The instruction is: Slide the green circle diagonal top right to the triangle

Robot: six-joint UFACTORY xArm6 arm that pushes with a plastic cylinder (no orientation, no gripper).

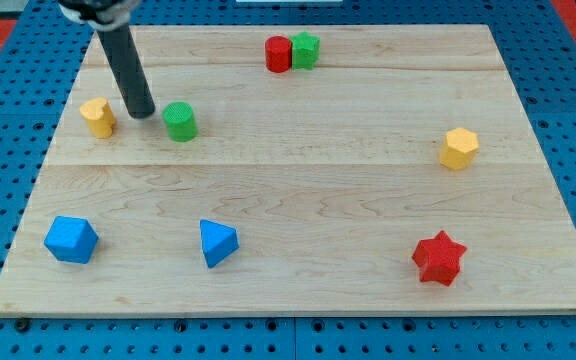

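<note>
No writing shows on the pale wooden board [298, 190]; my tip [141, 112], a bare rod with no pincer, stands just left of the green circle [180, 121], blue triangle [217, 242] well below

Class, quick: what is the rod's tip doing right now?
My tip: no gripper, holding nothing; between the yellow block and the green circle, touching neither.

We end in a straight, round rod, dark grey to black, with a dull sheen running down its length. Our rod widens at the view's top into a bulkier light grey fitting, cut off by the frame edge. My tip [141, 113] is blunt and flat-ended, the same dark colour, with no markings we can make out.
</note>
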